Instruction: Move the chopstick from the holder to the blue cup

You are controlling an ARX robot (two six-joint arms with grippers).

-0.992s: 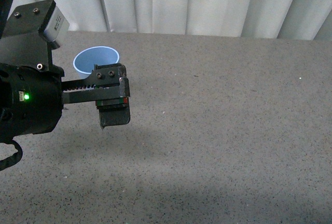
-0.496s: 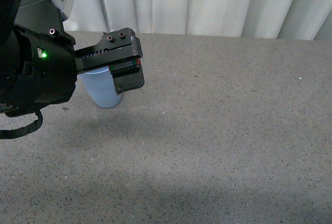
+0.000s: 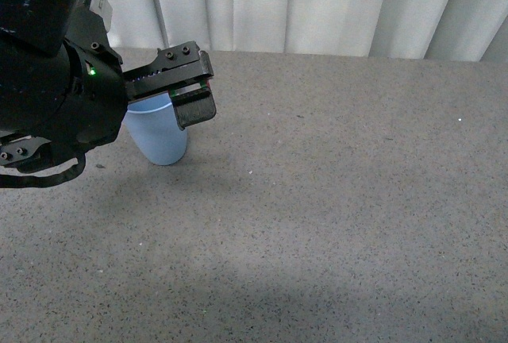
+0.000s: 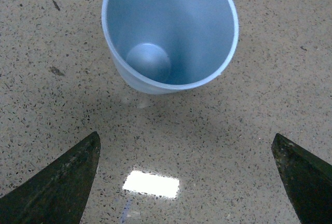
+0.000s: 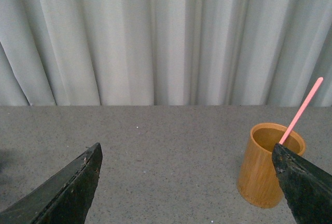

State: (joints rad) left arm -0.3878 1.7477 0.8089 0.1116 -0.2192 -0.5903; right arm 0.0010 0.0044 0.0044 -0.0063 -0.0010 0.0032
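Observation:
The blue cup (image 3: 163, 140) stands upright on the grey table at the left, and my left gripper (image 3: 190, 105) hovers in front of its rim. Seen from the left wrist, the cup (image 4: 171, 32) is empty, and the left gripper (image 4: 187, 137) is open above the tabletop just short of it. In the right wrist view a single salmon-pink chopstick (image 5: 301, 111) leans out of an orange-brown holder (image 5: 267, 169). The right gripper (image 5: 185, 149) is open with nothing between its fingers, and the holder sits beside one fingertip (image 5: 295, 177). Neither the holder nor the right arm shows in the front view.
A white pleated curtain (image 3: 317, 5) hangs along the table's far edge. The grey speckled tabletop (image 3: 341, 200) stretches to the right of the cup. A bright patch of reflected light (image 4: 151, 184) lies on the table under the left gripper.
My left arm has moved, and its gripper now covers the cup's rim instead of its body. The cup has stayed in place.

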